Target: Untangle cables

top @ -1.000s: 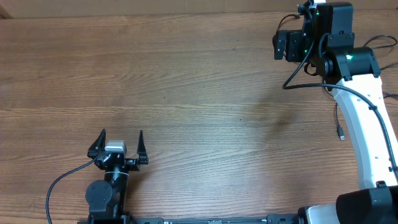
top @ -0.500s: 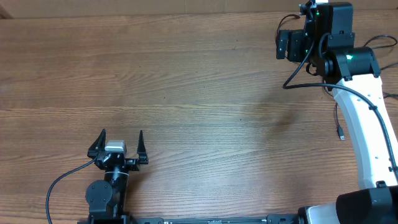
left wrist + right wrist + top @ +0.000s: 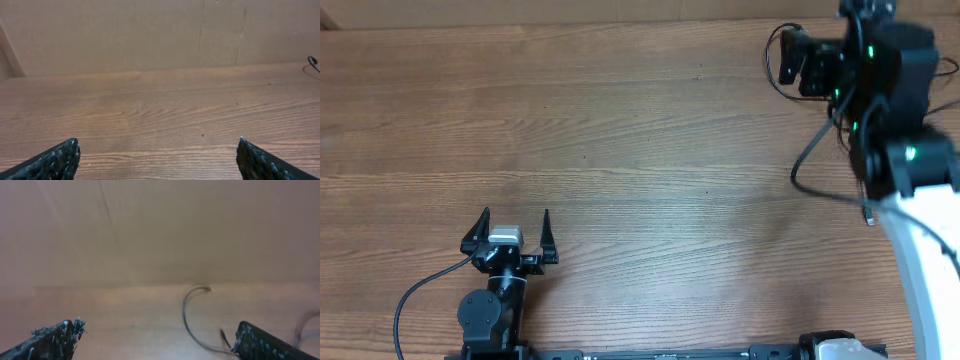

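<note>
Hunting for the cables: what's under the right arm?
A thin black cable with a plug end shows beside the right arm; anything beneath it is covered.

The left gripper (image 3: 516, 222) is over the near left part of the table (image 3: 640, 160), fingers pointing toward the far edge, and the tabletop runs ahead of it to the wall (image 3: 150, 30) standing behind the table. The right gripper (image 3: 157, 330) is well apart from it, at the far right corner. A plug-ended cable (image 3: 867, 212) lies on the table just beside the right arm (image 3: 920, 260), nearer than that gripper. A curved cord (image 3: 185, 317) lies ahead of the right gripper, right of centre, close to the wall
</note>
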Robot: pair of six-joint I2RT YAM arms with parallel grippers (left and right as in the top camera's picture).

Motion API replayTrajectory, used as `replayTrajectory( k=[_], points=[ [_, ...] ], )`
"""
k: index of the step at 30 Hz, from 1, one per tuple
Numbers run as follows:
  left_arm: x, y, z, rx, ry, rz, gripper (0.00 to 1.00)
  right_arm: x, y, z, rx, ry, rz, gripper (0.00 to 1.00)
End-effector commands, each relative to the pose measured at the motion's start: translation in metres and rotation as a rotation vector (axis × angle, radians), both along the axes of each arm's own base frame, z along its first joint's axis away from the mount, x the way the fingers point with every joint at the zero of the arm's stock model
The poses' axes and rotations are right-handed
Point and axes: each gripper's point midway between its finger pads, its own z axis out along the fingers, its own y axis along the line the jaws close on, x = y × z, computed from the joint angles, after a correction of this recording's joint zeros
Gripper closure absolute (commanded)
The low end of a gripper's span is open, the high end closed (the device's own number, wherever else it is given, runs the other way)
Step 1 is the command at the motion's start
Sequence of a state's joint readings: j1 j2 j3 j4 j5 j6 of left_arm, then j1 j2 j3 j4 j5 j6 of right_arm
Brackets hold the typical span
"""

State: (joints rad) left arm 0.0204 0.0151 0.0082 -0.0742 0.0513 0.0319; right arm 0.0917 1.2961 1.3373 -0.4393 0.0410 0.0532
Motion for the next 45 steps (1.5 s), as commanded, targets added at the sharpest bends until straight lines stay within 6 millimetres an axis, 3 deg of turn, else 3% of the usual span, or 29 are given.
replayTrajectory(
  k=[1, 9, 15, 19, 24, 39, 45],
  points=[
    [0.0, 0.002, 0.001, -0.009, -0.006, 0.01, 0.0, -0.015, 0.001, -0.032, 0.082, -0.01, -0.014, 0.0],
    [0.0, 0.002, 0.001, -0.009, -0.006, 0.01, 0.0, -0.063, -0.003, -0.089, 0.131, -0.182, -0.009, 0.0],
    [0.0, 0.002, 0.001, -0.009, -0.006, 0.01, 0.0, -0.105, -0.007, -0.117, 0.183, -0.332, -0.007, 0.0],
    [0.0, 0.002, 0.0, -0.009, -0.005, 0.01, 0.0, -0.13, -0.011, -0.147, 0.184, -0.356, -0.016, 0.0],
    [0.0, 0.002, 0.0, -0.009, -0.005, 0.01, 0.0, -0.146, -0.014, -0.173, 0.185, -0.35, -0.025, 0.0],
    [0.0, 0.002, 0.0, -0.009, -0.005, 0.01, 0.0, -0.169, -0.017, -0.214, 0.171, -0.181, -0.045, 0.0],
    [0.0, 0.002, 0.0, -0.009, -0.005, 0.01, 0.0, -0.172, -0.017, -0.197, 0.176, -0.256, -0.038, 0.0]
  ],
)
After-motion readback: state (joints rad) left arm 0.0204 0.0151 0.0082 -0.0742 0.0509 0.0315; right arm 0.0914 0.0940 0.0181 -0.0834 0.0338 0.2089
